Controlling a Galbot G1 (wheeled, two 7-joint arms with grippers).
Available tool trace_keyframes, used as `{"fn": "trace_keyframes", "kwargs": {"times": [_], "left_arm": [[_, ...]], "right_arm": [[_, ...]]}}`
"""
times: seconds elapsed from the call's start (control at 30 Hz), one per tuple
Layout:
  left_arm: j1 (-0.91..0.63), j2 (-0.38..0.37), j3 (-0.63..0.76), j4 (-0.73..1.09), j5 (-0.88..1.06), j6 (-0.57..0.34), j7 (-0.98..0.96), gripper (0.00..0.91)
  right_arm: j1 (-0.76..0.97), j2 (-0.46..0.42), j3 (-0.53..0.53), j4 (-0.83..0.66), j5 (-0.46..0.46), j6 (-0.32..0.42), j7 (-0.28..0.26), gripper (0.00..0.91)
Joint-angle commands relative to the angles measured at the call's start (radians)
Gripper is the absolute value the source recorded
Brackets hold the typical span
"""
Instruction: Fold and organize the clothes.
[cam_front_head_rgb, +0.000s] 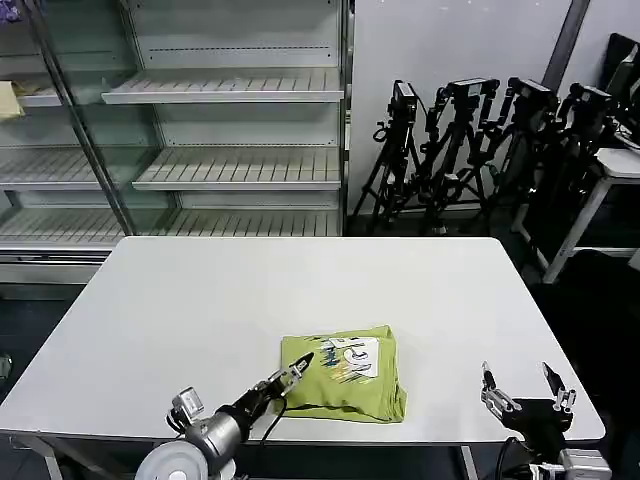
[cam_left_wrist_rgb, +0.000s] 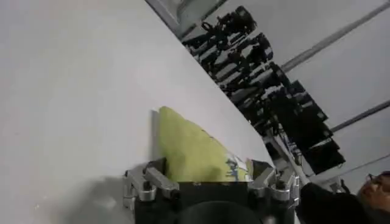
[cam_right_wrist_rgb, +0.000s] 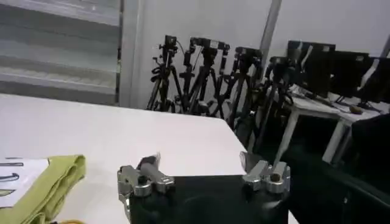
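— White tabletop (cam_front_head_rgb: 200, 320), bare shelves (cam_front_head_rgb: 230, 90) behind it, and a row of black tripods (cam_front_head_rgb: 470, 150) by the wall. Where is the shirt?

— The yellow-green T-shirt (cam_front_head_rgb: 345, 375) lies near the front edge of the tabletop, a bit right of the middle. It looks like a small, neat packet already, with the white picture on top.

— So is the folding done?

— I think it is nearly done. The left pincer (cam_front_head_rgb: 295, 375) is right at the shirt's left edge, its fingers wide open. They do not pinch any cloth yet.

— And the other one?

— The right pincer (cam_front_head_rgb: 527, 388) waits near the front right corner, well apart from the shirt, with its fingers spread wide.

— What comes next?

— My guess is a last tidy: press the edge flat or slide the packet to a good spot. It needs a gentle move, or the folds may pop open.

— Can you read the words on it?

— No. Dark letters sit on the white patch, but they are too small to read.
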Motion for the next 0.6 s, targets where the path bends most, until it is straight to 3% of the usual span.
{"fn": "trace_keyframes", "kwargs": {"times": [0.03, 0.6], "left_arm": [[0.003, -0.024, 0.008, 0.015, -0.022, -0.012, -0.019, 0.040], [0.013, -0.068, -0.011, 0.011, -0.080, -0.031, -0.023, 0.040]], "right_arm": [[-0.005, 0.001, 0.001, 0.007, -0.001, -0.001, 0.001, 0.907], [-0.024, 0.010, 0.007, 0.028, -0.006, 0.000, 0.002, 0.907]]}}
